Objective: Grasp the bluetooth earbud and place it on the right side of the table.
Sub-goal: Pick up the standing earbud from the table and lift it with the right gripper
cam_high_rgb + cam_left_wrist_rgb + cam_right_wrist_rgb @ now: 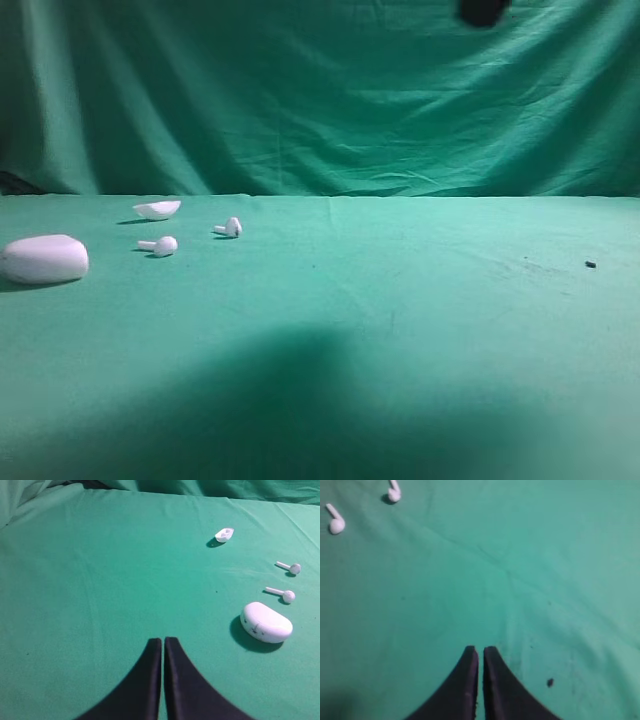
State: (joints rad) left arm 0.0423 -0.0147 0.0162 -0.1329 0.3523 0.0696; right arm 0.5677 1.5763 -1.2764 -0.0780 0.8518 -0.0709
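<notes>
The bluetooth earbud (230, 228), tiny and white with a stubby stem and lumpy head, lies on the green table (400, 330) at the far left. It also shows in the left wrist view (291, 568) and at the top left of the right wrist view (394, 492). My left gripper (163, 640) is shut and empty above bare cloth, well short and left of the earbud. My right gripper (480, 650) is shut and empty, far from the earbud, above the cloth near a dark speck (550, 682). Neither gripper shows in the exterior view.
A second white earbud (160, 245) with a ball head and longer stem lies left of the task earbud. A white shell (158, 209) lies behind it and a white case (45, 259) at the left edge. A dark shape (483, 10) hangs at the top.
</notes>
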